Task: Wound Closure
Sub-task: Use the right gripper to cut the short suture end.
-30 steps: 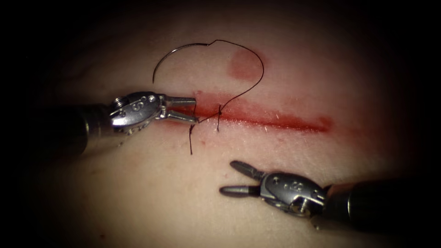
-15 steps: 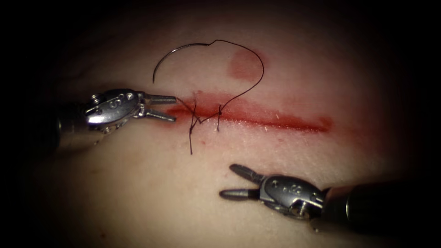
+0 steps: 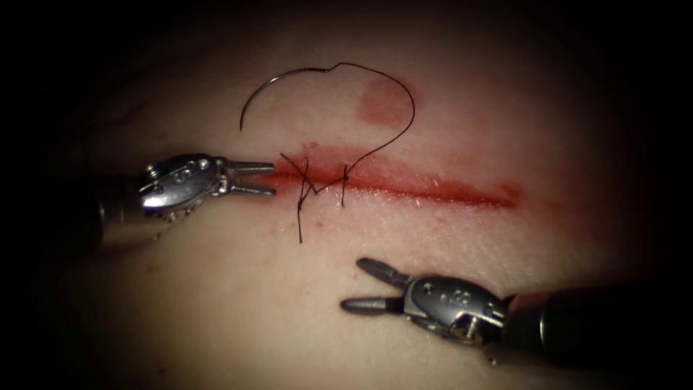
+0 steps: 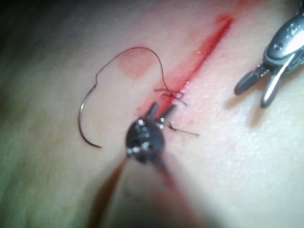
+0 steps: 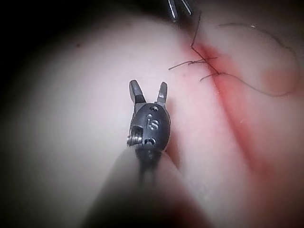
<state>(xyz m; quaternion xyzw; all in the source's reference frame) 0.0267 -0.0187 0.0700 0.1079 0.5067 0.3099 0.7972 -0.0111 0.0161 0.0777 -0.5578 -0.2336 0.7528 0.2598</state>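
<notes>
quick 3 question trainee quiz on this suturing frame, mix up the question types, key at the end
1. True or false: the needle lies free on the tissue, above the cut in the endoscope view, held by neither tool.
2. Multiple choice: what do the open jaws of the left tool hold? A) the needle B) the thread C) nothing
3. Fill in: the knot in the thread sits over the ____ end of the cut in the endoscope view.

Key
1. True. It is not in the tissue.
2. C. They stand open just left of the stitch; the right tool, below the cut, is open and empty too.
3. Left.
</notes>
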